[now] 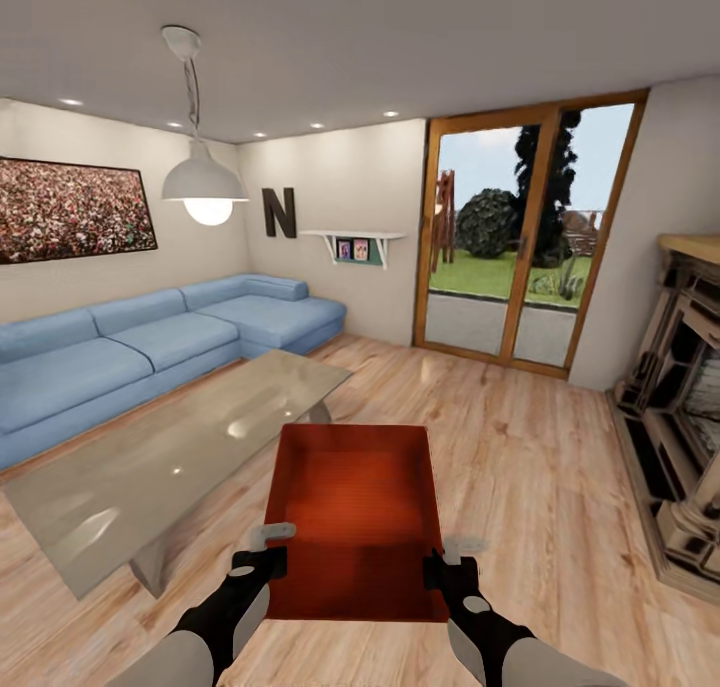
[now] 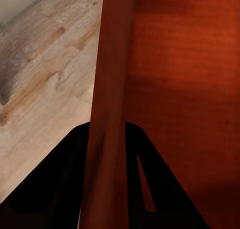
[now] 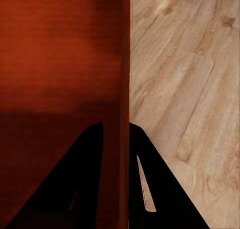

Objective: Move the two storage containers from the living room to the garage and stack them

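I am in the living room, holding one red-orange lidless storage container [image 1: 355, 512] in front of me over the wood plank floor. My left gripper [image 1: 262, 557] is shut on the container's left wall [image 2: 107, 114], one black finger [image 2: 55, 189] on each side of it. My right gripper [image 1: 447, 567] is shut on the right wall [image 3: 125, 114] in the same way, its fingers [image 3: 165, 189] straddling the thin edge. The container's inside looks empty. The garage is out of view.
A glass coffee table [image 1: 170, 457] stands close on the left, its corner near the container. Behind it runs a blue corner sofa [image 1: 150, 347]. Glazed wooden doors [image 1: 520, 237] are ahead and a fireplace [image 1: 680, 407] is on the right. Open plank floor [image 1: 530, 487] lies between them.
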Tool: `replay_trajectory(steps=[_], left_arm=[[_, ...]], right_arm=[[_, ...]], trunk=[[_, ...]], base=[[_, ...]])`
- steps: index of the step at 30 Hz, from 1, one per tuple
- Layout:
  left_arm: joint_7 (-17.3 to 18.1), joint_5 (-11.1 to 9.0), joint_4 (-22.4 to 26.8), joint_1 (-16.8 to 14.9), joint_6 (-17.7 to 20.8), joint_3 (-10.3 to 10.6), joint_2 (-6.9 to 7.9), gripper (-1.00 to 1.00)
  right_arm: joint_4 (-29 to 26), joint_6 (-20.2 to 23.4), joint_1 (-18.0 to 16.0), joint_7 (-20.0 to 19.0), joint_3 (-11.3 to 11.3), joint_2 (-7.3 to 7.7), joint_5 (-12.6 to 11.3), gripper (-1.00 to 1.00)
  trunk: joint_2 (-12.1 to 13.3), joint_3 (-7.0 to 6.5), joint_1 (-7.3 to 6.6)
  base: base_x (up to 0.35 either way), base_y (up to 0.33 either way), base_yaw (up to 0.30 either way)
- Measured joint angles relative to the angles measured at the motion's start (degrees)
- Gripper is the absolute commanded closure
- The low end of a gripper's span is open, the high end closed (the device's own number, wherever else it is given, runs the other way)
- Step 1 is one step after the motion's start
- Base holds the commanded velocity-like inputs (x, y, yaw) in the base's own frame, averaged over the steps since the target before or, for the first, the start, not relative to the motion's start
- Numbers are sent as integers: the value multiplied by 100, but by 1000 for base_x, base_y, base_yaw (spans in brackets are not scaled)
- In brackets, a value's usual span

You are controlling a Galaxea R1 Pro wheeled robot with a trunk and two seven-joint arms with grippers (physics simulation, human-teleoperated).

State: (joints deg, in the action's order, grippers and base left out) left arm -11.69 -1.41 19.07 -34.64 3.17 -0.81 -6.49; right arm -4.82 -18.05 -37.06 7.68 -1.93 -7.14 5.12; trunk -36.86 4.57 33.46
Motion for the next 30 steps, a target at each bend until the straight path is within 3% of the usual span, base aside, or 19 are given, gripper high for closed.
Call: replay_trajectory(steps=[30], left_arm=[[-1,0,-1,0,0,0,0,100]], right_arm=[[-1,3,1,-4,5,1,-10,100]], trunk=[[0,-139,-1]], base=[[-109,-84,282]])
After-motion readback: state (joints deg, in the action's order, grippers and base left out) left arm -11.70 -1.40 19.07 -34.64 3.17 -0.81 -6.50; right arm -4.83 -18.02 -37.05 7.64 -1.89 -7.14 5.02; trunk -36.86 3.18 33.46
